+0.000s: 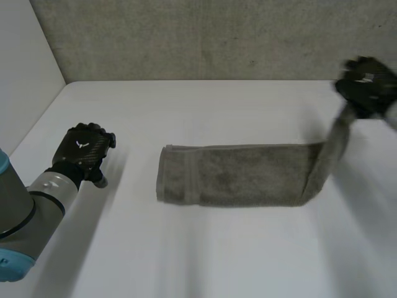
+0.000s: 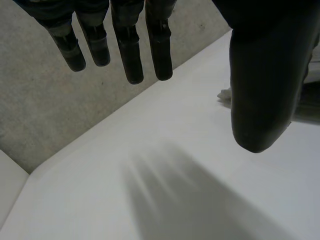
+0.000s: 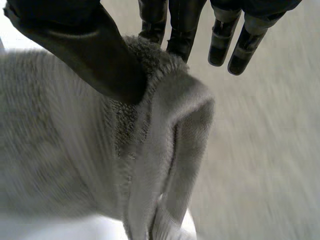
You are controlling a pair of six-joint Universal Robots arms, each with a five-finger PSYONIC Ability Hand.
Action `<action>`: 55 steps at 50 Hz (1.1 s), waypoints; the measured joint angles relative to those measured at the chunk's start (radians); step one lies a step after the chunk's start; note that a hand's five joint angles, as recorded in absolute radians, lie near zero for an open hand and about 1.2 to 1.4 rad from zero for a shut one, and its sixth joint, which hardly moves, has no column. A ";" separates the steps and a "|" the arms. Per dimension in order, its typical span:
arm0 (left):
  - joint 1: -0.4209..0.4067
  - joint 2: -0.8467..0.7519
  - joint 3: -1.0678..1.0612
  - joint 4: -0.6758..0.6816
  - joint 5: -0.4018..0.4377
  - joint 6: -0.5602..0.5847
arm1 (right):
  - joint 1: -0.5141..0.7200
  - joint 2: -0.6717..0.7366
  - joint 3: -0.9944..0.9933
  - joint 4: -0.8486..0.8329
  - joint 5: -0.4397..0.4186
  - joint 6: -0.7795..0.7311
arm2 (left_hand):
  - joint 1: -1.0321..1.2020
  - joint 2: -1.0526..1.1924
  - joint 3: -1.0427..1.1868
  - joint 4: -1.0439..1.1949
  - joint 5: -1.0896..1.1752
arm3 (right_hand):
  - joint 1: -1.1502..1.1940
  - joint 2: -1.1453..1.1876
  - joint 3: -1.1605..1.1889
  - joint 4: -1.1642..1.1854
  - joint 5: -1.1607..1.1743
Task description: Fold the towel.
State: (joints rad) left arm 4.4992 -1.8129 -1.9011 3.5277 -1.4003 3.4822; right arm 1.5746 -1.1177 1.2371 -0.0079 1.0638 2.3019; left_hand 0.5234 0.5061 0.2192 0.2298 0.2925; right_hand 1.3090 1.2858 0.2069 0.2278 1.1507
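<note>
One grey towel (image 1: 239, 174) lies on the white table (image 1: 186, 254), folded into a long, narrow band that runs across in front of the robot. Most of the band rests flat. Its right end rises off the table in a twisted strip to the right hand (image 1: 366, 84), which hangs above and beyond that end of the towel.

In the right wrist view the right hand (image 3: 90, 50) is clamped on the towel (image 3: 75, 150): the thumb presses a bunched edge of the cloth against two of the fingers (image 3: 182, 30). The other fingers stick out straight beside the towel and touch nothing. The held edge shows doubled layers with a stitched hem hanging below the thumb.

The left hand (image 1: 84, 152) is well apart from the towel, off its left end, and touches no cloth. In the left wrist view the left hand (image 2: 260, 95) has its fingers (image 2: 132, 55) straight and spread apart from the thumb, holding nothing, with bare table (image 2: 175, 200) below.

One rough concrete wall (image 1: 205, 37) stands behind the table, beyond the towel, and one plain white panel (image 1: 25, 62) closes the side past the towel's left end.
</note>
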 measured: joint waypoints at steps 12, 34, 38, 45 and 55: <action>-0.013 0.005 0.011 0.000 -0.003 -0.033 | 0.593 0.210 -0.187 0.001 0.176 -0.007 | 0.000 -0.004 0.000 0.000 -0.003 | 0.000 0.000 0.000 0.000 0.000; -0.185 -0.030 0.176 0.002 -0.006 -0.202 | 0.632 0.114 -0.109 0.046 0.333 0.350 | -0.002 -0.008 0.000 0.000 -0.008 | -1.059 -1.033 0.000 0.000 -1.088; -0.251 -0.075 0.253 0.002 -0.006 -0.279 | 0.526 -0.014 0.038 0.046 0.258 0.493 | -0.002 -0.008 0.000 0.000 -0.008 | -1.059 -1.033 0.000 0.000 -1.088; -0.336 -0.177 0.346 0.001 -0.009 -0.352 | 0.338 -0.121 0.295 0.007 0.147 0.525 | -0.002 -0.008 0.000 0.000 -0.008 | -1.063 -1.033 0.000 0.000 -1.087; -0.360 -0.289 0.365 0.002 -0.016 -0.351 | 0.181 -0.094 0.540 -0.186 0.106 0.391 | -0.002 -0.008 0.000 0.000 -0.007 | -1.004 -0.988 0.000 0.000 -1.017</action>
State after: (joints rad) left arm 4.1395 -2.1023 -1.5363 3.5296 -1.4164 3.1309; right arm 1.7558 -1.2121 1.7770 -0.1943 1.1696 2.6932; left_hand 0.5217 0.4978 0.2192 0.2298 0.2852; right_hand 0.3047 0.2983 0.2069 0.2278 0.1332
